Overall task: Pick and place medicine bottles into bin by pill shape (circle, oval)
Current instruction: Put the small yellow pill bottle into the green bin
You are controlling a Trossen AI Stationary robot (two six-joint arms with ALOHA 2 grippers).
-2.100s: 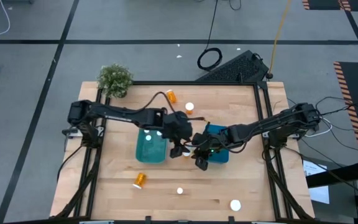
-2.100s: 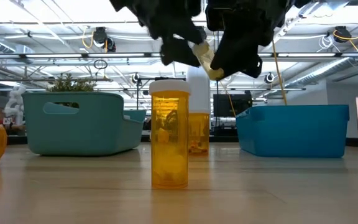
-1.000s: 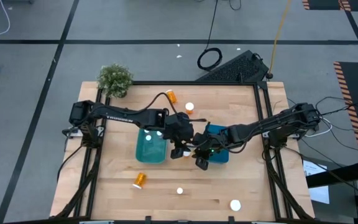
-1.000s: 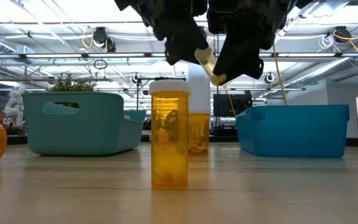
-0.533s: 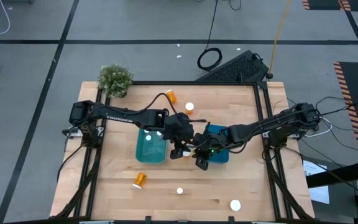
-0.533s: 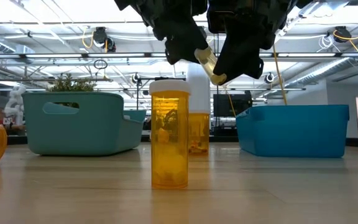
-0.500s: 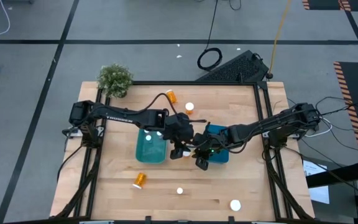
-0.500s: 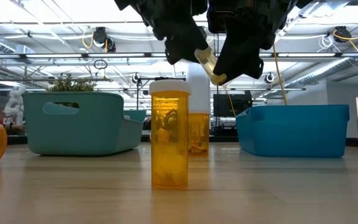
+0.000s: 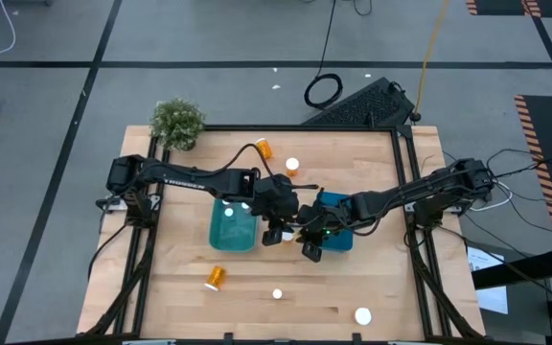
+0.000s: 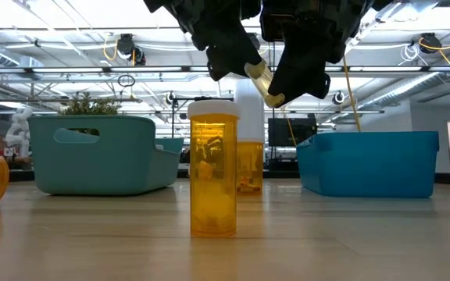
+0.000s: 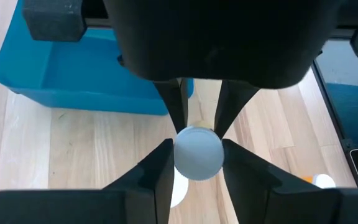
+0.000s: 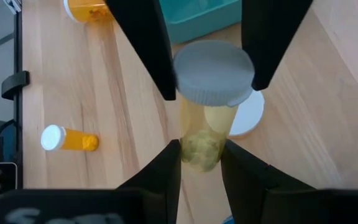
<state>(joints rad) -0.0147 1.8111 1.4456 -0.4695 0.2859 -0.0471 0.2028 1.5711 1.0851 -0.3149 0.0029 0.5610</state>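
While both grippers meet between the bins, the bottle (image 12: pixel 209 118) hangs as a bridge: the right gripper (image 12: pixel 201 163) is clamped on its body, the left gripper (image 11: pixel 197 155) closed around its cap, long axis running from one claw to the other.

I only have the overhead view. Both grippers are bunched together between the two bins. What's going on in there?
Observer: They share one bottle. The right gripper is closed on its yellowish body.
Operator: And the left one?
Observer: The left gripper is clamped on the bottle's white cap, from the opposite end.
Operator: Is the bottle resting on the table?
Observer: No. The low view shows it tilted in the air, well clear of the table.
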